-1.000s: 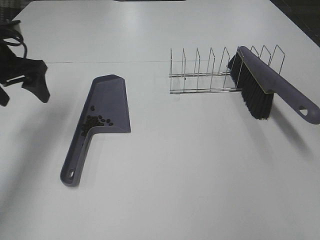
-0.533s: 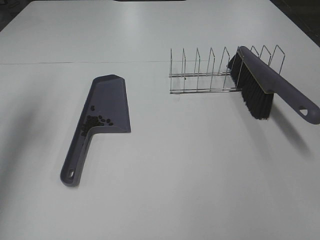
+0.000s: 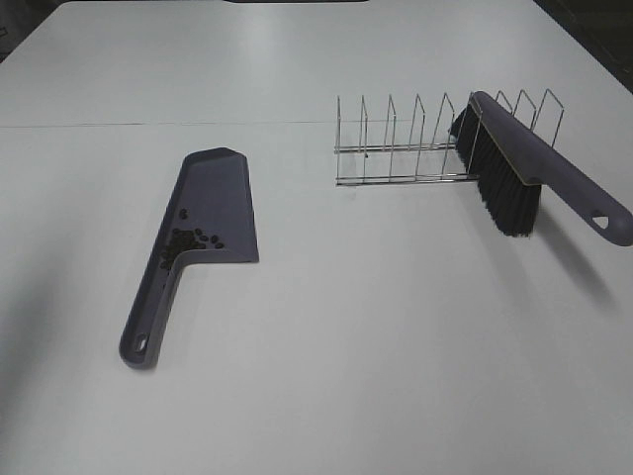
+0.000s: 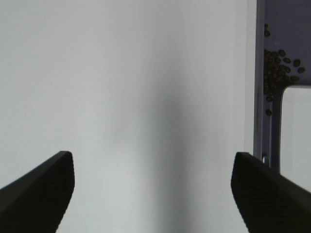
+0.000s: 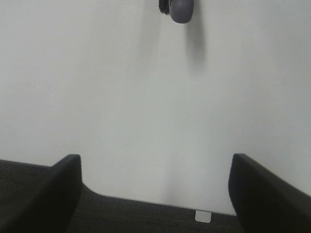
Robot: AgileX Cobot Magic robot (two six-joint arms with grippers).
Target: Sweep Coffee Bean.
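Observation:
The coffee beans [image 3: 188, 241] lie in a small dark cluster inside the purple dustpan [image 3: 203, 223], near where the pan meets its handle; they also show in the left wrist view [image 4: 278, 73]. The dustpan lies flat on the white table [image 3: 376, 327]. The purple brush [image 3: 529, 173] with black bristles rests across a wire rack [image 3: 415, 139] at the back right; its handle tip shows in the right wrist view [image 5: 181, 10]. Neither gripper shows in the exterior view. My left gripper [image 4: 155, 189] is open and empty beside the dustpan. My right gripper [image 5: 155, 189] is open and empty over the table edge.
The wire rack has several upright dividers and stands behind the brush. The table's near edge and dark floor [image 5: 121, 216] show in the right wrist view.
The left arm was at the far left edge of the exterior view one second ago; it has since pulled out of that view. Dustpan, beans and brush have not moved.

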